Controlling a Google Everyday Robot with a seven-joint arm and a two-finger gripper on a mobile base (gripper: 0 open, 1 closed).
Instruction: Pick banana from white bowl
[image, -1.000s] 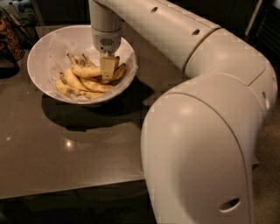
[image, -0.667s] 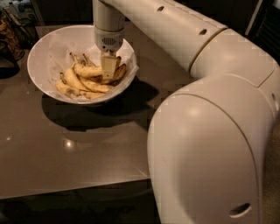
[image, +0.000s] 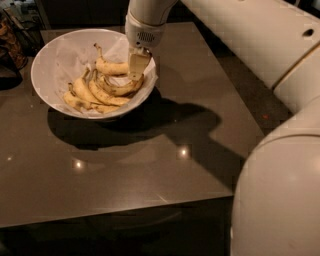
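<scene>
Gripper (image: 135, 74) lowered inside the white bowl (image: 54, 60), closed, banana (image: 112, 67) held in its tip, other bananas (image: 90, 95) beneath and lower left, dark table (image: 150, 155) under the bowl

Hand (image: 135, 73) in white bowl (image: 49, 64) hides banana (image: 113, 67) tip

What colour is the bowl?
The bowl is white, seen in the camera view; the claw is inside it.

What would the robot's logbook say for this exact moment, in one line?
pincer: low inside white bowl | banana: held in pincer | other bananas: piled alongside
</scene>
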